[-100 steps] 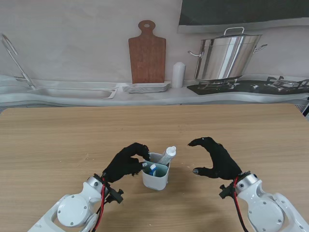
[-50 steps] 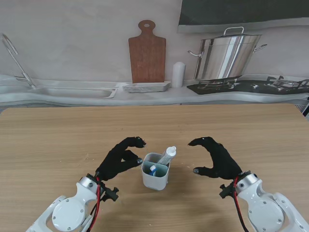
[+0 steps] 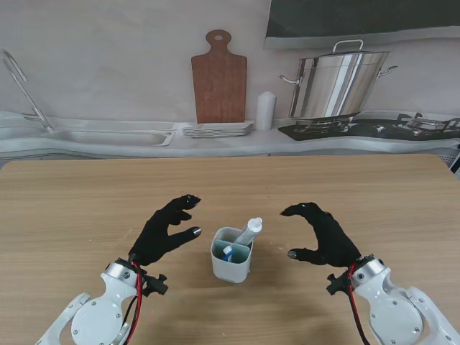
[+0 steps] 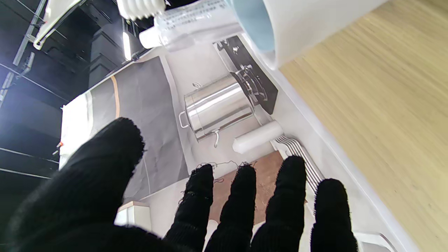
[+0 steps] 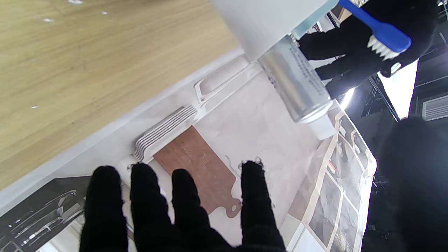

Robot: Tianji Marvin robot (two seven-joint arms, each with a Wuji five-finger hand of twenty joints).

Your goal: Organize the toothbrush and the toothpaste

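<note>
A white cup (image 3: pixel 231 264) stands upright on the table between my two hands. A silver toothpaste tube (image 3: pixel 249 232) with a white cap leans out of it toward my right, and a blue toothbrush (image 3: pixel 226 251) sits inside with its white bristles up. The cup (image 4: pixel 297 24), tube (image 4: pixel 196 22) and brush bristles (image 4: pixel 141 7) show in the left wrist view. The right wrist view shows the cup (image 5: pixel 266 21), the tube (image 5: pixel 297 87) and the brush head (image 5: pixel 385 36). My left hand (image 3: pixel 164 231) is open to the left of the cup, holding nothing. My right hand (image 3: pixel 322 236) is open to its right, fingers curled.
Behind the wooden table (image 3: pixel 86 208) runs a printed kitchen backdrop with a sink (image 3: pixel 108 136), a cutting board (image 3: pixel 219 79), stacked plates (image 3: pixel 218 130), a white canister (image 3: pixel 266 111) and a steel pot (image 3: pixel 338 83).
My left hand has let go at the cup's rim, opened and drawn back to the left. The toothbrush stays in the cup. My right hand has not moved.
</note>
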